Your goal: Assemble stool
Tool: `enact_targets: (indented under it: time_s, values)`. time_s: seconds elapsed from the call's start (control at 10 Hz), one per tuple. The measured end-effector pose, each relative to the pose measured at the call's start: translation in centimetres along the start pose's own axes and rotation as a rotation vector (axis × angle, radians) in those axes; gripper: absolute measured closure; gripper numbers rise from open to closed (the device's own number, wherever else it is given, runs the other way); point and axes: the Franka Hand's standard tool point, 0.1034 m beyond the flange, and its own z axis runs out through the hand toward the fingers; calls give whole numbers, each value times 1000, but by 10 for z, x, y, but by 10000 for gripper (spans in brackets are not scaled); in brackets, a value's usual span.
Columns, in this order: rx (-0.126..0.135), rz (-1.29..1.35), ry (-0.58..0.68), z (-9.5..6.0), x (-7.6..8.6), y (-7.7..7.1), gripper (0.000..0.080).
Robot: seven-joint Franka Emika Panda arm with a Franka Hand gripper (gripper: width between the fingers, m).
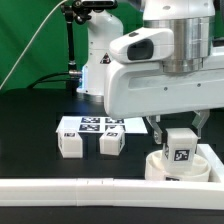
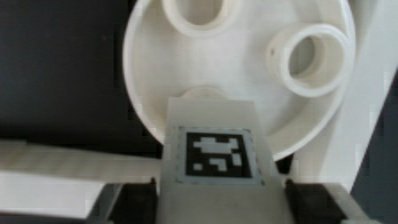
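Though near rail [image 1: 100, 191], leg [image 1: 180, 146] over seat [image 1: 157, 168].

No words, brand names or numbers legible anywhere. Only coded signs: a square tag [image 2: 217, 155] on the face of the upright leg [image 1: 180, 148], black with a blocky white pattern inside and a white border around it, plain in the wrist view, smaller in the exterior view. Several like squares side by side on the marker board [image 1: 90, 124], patterns too small to tell apart.
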Motion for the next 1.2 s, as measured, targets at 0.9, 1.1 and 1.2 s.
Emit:
enact_targets:
  time_s: [0.9,1.1,1.2]
  values:
    - [78,985,-9,3,-3,-24,456]
    - [82,1078,-16,3,-3,-26,456]
    - [93,1170,-24,4,-3,-28,456]
